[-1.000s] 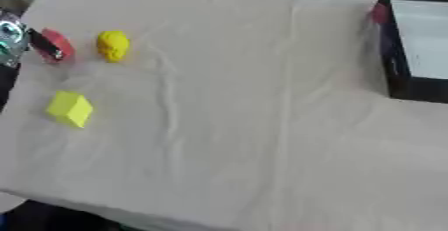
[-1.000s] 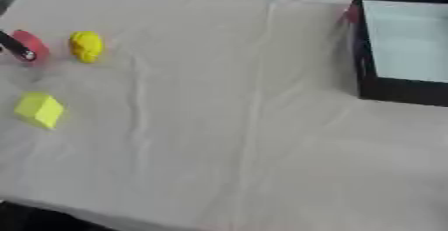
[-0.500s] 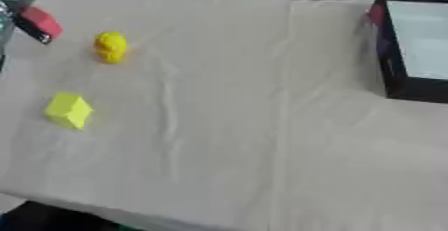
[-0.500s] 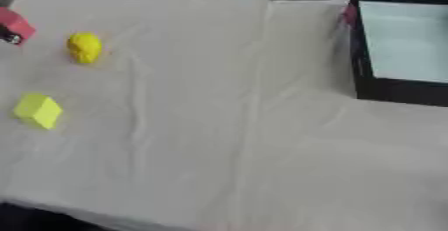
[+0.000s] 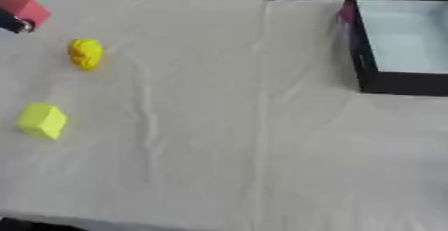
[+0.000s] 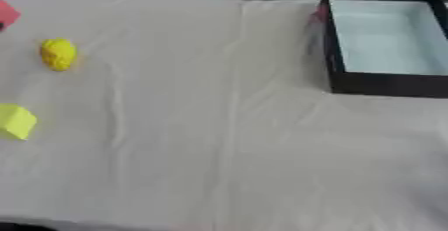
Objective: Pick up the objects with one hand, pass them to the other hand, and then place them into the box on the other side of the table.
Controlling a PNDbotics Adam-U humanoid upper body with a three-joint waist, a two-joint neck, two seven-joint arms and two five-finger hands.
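Fingers [image 5: 12, 24] of the left hand [image 5: 16, 25], dark at the far left edge, hold a red block [image 5: 23, 6] above the counter [image 5: 227, 125]; yellow lump [image 5: 86, 53] and yellow cube [image 5: 41, 120] lie below; black box [image 6: 385, 40] sits far right

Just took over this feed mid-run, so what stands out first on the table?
A red block at the far left edge, with a dark bit of the left hand just below it. Near it on the beige cloth lie a round yellow object and a yellow cube. Far right stands the black box, with nothing visible inside.
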